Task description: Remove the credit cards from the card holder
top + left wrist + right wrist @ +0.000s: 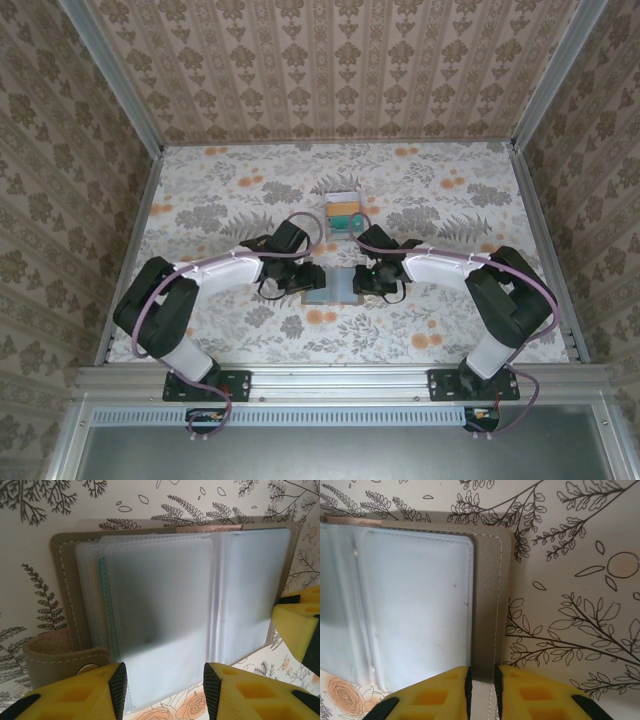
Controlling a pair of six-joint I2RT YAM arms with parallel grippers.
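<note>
Holder [335, 287]: lies open and flat at mid-table, between your two grippers. Olive-grey cover with pale stitching and rounded corners.
Sleeves [165, 605]: frosted clear plastic pages, fanned in a stack on the left panel, with one on the right.
Card [103, 600]: a thin teal edge shows under the sleeves' left side. The rest is veiled by the plastic.
Tab [65, 662]: olive strap with a metal snap, curled at the left corner.
Left gripper [165, 690]: your yellow, black-padded fingers stand a medium gap apart, flanking the stack's near edge. Whether they grip it cannot be told.
Right gripper [482, 690]: fingers narrow, with the stitched right border showing in the gap. You cannot tell whether it is clamped.
Box [326, 214]: small and white-rimmed, teal and orange inside, just beyond the holder.
Table [220, 190]: floral-print surface.
</note>
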